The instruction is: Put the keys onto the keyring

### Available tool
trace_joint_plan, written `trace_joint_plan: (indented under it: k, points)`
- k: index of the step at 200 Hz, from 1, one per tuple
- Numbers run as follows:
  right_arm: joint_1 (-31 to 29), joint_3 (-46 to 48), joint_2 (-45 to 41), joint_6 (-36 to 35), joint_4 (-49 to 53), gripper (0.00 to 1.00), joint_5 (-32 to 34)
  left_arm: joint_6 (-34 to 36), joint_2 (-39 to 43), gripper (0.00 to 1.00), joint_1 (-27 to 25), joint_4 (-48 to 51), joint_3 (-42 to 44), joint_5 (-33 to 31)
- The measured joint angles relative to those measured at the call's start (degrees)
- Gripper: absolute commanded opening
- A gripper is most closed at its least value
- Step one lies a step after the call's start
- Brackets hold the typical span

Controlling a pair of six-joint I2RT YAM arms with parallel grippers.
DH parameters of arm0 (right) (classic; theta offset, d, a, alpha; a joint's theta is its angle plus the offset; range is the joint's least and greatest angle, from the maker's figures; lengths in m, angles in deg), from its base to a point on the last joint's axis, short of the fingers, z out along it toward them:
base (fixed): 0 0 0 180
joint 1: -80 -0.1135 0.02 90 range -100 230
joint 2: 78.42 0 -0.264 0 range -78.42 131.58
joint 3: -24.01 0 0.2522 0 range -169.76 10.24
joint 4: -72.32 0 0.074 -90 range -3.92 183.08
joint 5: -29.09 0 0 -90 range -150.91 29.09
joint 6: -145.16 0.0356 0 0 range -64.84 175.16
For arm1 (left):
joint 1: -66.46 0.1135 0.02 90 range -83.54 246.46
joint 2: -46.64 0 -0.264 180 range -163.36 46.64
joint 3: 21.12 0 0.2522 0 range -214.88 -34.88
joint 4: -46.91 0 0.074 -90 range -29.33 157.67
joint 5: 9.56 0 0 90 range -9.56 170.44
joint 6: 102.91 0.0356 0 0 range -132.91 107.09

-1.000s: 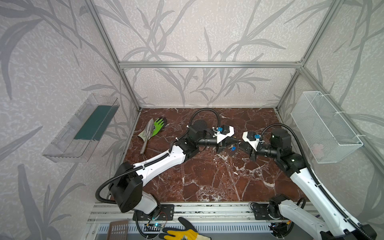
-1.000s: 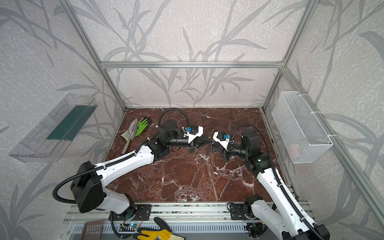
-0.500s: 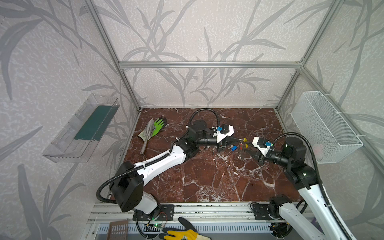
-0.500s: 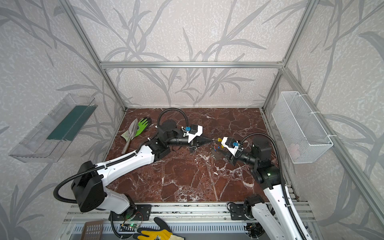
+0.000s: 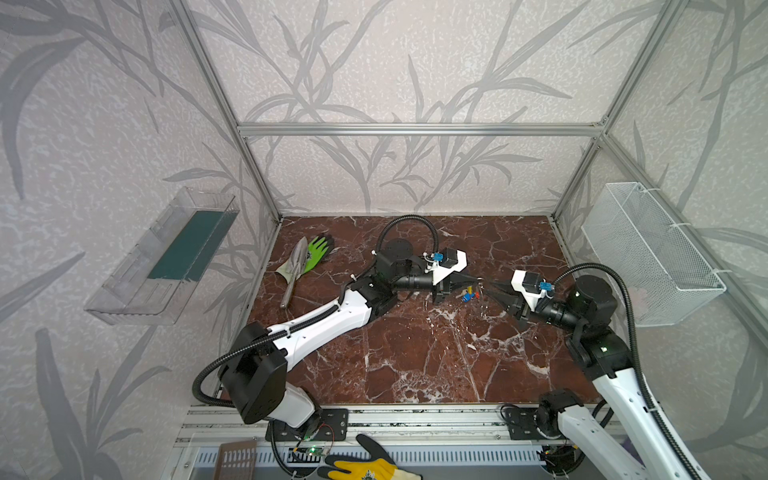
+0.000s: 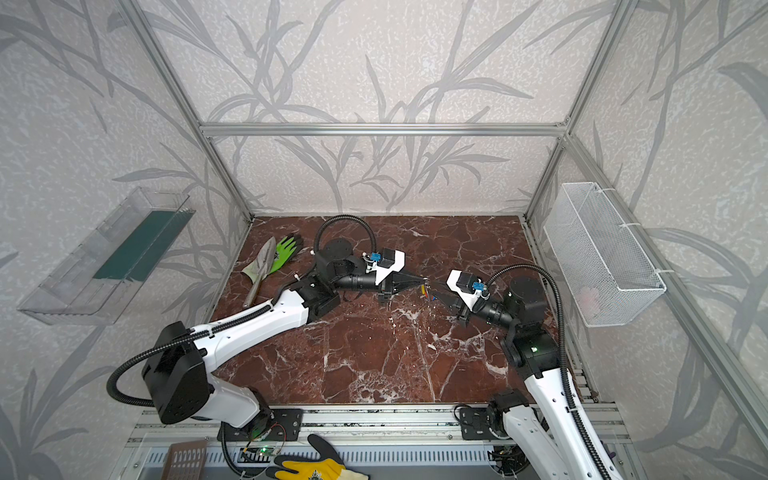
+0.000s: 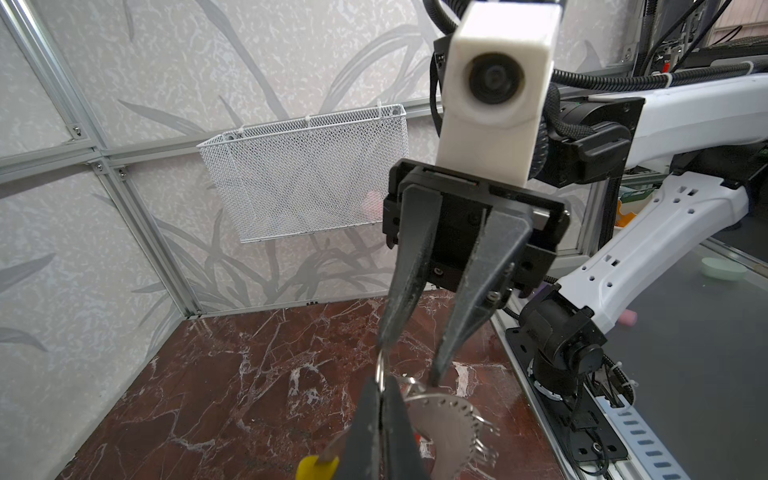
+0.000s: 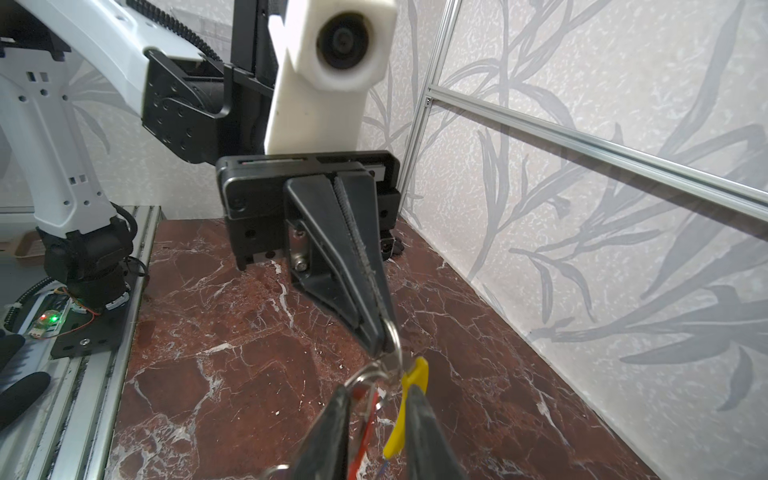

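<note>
Left wrist view: left gripper (image 7: pixel 380 386) clamped on the keyring (image 7: pixel 453 419), right gripper (image 7: pixel 411 361) part-open beside it, apparently mid-threading; next, seat the keys (image 5: pixel 468 296) precisely.

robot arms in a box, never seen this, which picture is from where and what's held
Two white robot arms, each ending in a two-finger gripper, work over a marble-look tabletop. The two wide pictures come from two cameras overhead; the two close-ups from a camera on each wrist. A garden trowel and a green glove lie at the far left. The left gripper is shut on the keyring, a thin grey hoop; the keys hang under it. The right gripper is open, right beside it.
</note>
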Motion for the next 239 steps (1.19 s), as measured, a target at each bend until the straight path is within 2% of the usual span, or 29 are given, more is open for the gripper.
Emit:
trace_joint_plan:
  k: [122, 191, 213, 239]
  points:
    - [0.0, 0.13, 3.06, 2.86, -2.47, 0.19, -3.52, 0.83, 0.55, 0.0, 0.0, -0.33, 1.25, 1.75]
    - [0.0, 0.11, 3.85, 3.67, -2.51, 0.01, -7.08, 0.63, 0.55, 0.0, 0.07, -1.18, 1.36, 2.67]
    - [0.0, 0.09, 4.0, 3.78, -2.4, 0.0, -7.61, 0.7, 0.55, 0.0, 0.11, -0.92, 1.36, 2.91]
    - [0.0, -1.22, 4.11, 1.81, 2.36, 0.0, -7.17, 3.87, 0.79, 0.27, 0.09, 2.08, 1.25, 1.92]
